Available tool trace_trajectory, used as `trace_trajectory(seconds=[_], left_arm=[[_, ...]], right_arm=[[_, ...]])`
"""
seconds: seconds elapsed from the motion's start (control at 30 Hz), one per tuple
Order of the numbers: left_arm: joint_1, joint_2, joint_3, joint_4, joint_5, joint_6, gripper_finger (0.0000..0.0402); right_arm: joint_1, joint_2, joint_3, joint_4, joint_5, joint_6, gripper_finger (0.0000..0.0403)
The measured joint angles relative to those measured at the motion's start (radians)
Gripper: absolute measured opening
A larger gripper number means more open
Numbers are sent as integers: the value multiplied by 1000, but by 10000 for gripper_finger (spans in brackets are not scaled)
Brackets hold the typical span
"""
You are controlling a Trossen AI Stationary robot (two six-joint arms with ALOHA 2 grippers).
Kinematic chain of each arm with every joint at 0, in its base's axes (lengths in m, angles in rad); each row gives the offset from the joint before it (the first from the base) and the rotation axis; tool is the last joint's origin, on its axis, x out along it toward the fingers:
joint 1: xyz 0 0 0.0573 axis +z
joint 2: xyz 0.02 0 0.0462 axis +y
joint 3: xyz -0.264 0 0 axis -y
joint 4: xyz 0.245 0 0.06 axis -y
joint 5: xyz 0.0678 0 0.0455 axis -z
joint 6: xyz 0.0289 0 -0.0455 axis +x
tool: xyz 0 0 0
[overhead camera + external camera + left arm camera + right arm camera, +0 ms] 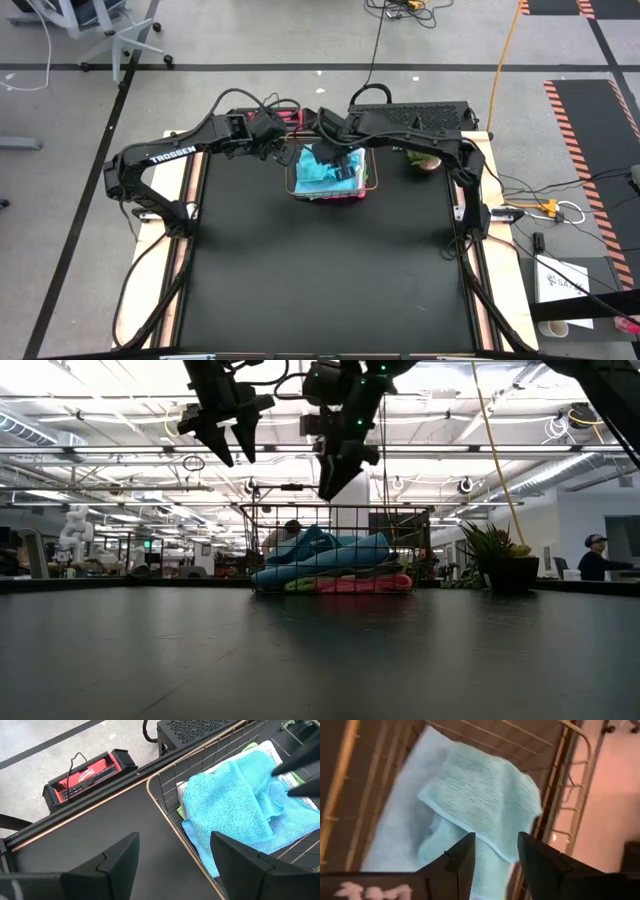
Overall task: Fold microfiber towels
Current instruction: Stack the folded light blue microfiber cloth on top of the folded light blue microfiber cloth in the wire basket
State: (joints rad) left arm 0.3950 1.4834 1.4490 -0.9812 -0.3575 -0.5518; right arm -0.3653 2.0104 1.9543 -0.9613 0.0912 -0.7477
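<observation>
A copper wire basket [372, 186] stands at the far middle of the black table. It holds a pile of microfiber towels. A rumpled turquoise towel [235, 805] lies on top, and its bunched folds rise toward the basket's rim [320, 548]. Pink [365, 585] and lime green [300, 585] towels show beneath it. My right gripper [496, 845] hovers open above the basket, over the turquoise towel [480, 795], clear of it in the low view [330, 485]. My left gripper [175, 845] hangs open in the air just left of the basket [238, 455].
A potted plant [495, 555] stands right of the basket at the table's far edge. A black perforated box [420, 115] and a red device [85, 775] sit on the floor behind the table. The wide near part of the black table [320, 280] lies bare. People sit in the room beyond [597, 555].
</observation>
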Motion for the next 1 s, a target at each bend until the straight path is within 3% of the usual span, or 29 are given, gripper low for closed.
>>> trace_trajectory(seconds=[0.27, 0.53, 0.63, 0.77, 1.0], left_arm=[[0, 0, 0, 3, 0, 6, 245], [0, 0, 0, 3, 0, 5, 246], [0, 0, 0, 2, 0, 5, 245], [0, 0, 0, 3, 0, 5, 245], [0, 0, 0, 2, 0, 4, 246]], right_arm=[[41, -6, -126, 48, -36, 3, 138], [98, -5, -260, 127, 17, -33, 138], [115, -7, -274, 155, 48, -68, 138], [137, -10, -278, 214, 167, -107, 138], [145, -22, -279, 232, 144, -108, 138]])
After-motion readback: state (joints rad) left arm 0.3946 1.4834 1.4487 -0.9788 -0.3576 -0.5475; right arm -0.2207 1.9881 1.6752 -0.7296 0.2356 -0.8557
